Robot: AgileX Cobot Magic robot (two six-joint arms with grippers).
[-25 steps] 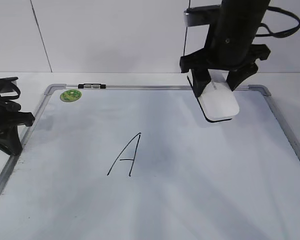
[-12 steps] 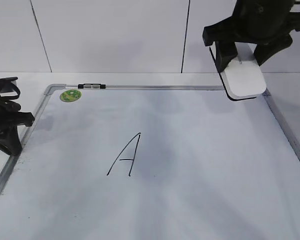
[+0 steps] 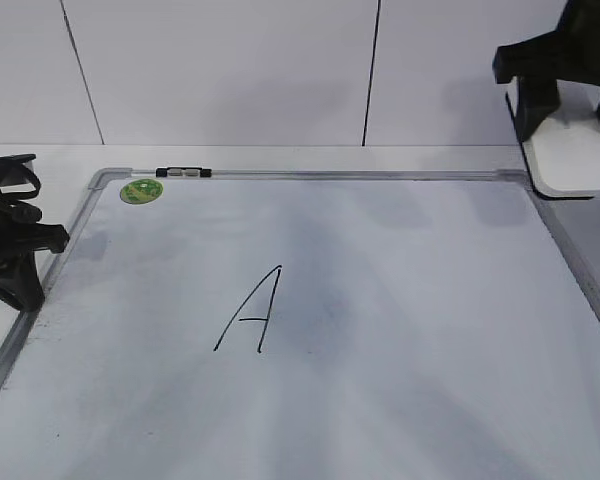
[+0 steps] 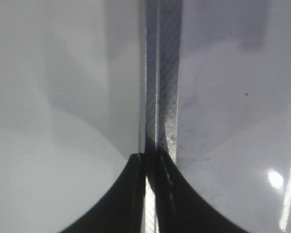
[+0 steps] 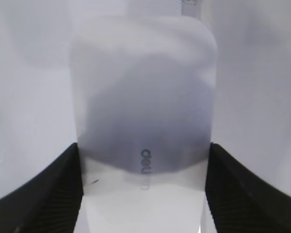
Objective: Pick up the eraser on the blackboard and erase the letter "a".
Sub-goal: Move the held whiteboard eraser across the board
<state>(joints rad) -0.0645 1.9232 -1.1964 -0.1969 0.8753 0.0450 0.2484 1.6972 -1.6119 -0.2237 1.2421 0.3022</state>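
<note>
My right gripper (image 3: 564, 110) is shut on the white eraser (image 3: 570, 155) and holds it in the air above the blackboard's far right corner. In the right wrist view the eraser (image 5: 143, 131) fills the space between the two black fingers (image 5: 48, 194). The blackboard (image 3: 400, 300) lies flat with its silver-grey frame. Only a large capital "A" (image 3: 252, 312) shows on it; the small letter "a" is not visible. My left gripper (image 3: 10, 245) rests at the board's left edge. In the left wrist view it (image 4: 150, 165) is shut and empty over the frame rail (image 4: 160, 73).
A green round sticker (image 3: 141, 190) and a small black-and-white clip (image 3: 183, 172) sit at the board's far left corner. A white wall with dark seams stands behind the table.
My right gripper has carried the eraser up and to the right, from over the board's upper right area to beyond its right corner. The left arm has not moved.
</note>
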